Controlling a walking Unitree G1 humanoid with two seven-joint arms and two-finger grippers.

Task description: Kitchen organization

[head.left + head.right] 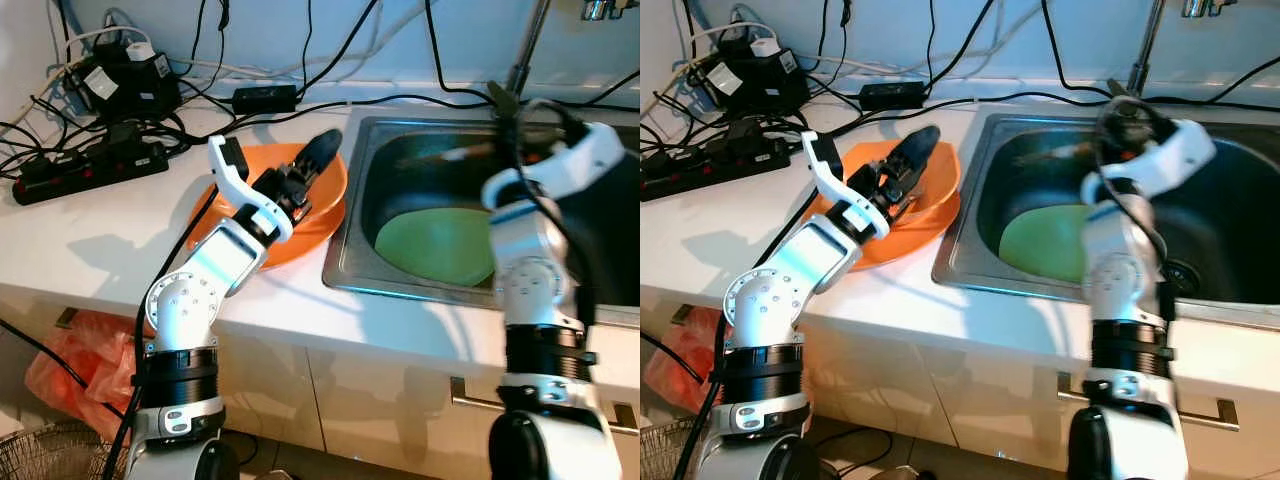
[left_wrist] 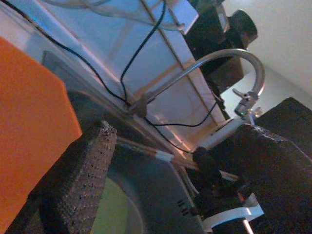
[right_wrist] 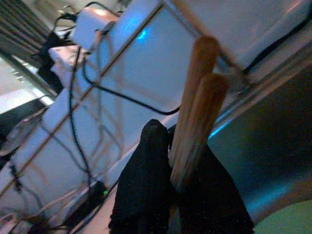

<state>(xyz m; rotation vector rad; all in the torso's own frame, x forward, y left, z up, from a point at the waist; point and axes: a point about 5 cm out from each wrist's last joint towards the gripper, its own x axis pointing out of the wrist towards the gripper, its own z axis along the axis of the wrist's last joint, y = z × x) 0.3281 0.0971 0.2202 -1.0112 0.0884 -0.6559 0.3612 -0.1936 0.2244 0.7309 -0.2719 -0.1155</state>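
We find the right gripper clamped on wooden chopsticks over the sink. The left gripper, jaws apart, hovers over the orange plate at the sink's left edge.

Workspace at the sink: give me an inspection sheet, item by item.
Surface: white counter with steel sink set in.
Job's things: orange plate on the counter beside the sink; green plate in the basin; wooden chopsticks.
Clutter: orange bag below the counter.
Grippers: left gripper over the orange plate, jaws open; right gripper over the sink, shut on the chopsticks.
Cables: power strip and black leads at the back.
Surroundings: faucet, cabinet handle.
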